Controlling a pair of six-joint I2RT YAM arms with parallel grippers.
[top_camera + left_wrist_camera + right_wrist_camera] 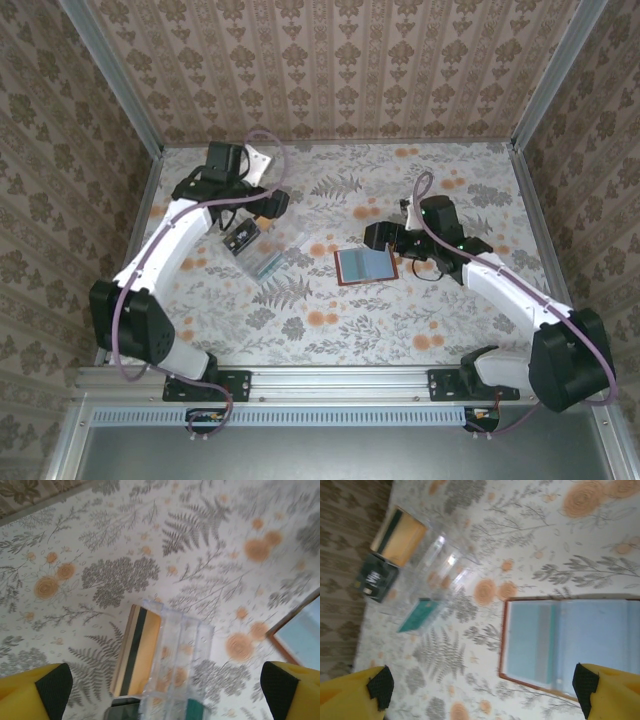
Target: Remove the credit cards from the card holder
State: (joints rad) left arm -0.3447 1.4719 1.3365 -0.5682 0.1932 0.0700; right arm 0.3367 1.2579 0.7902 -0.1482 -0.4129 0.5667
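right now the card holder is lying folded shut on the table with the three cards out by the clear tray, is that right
Not quite. The card holder lies open, not folded shut, with its grey-blue pockets facing up, as the right wrist view shows. The rest holds: the orange card, black card and teal card are out by the clear tray.

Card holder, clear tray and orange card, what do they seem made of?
Card holder: probably leather or imitation, matte reddish-brown rim around grey-blue pockets, perhaps fabric. Clear tray: hard transparent plastic; the floral tabletop shows through and its ridges glint. Orange card: likely thin plastic, flat and smooth, with a dark stripe.
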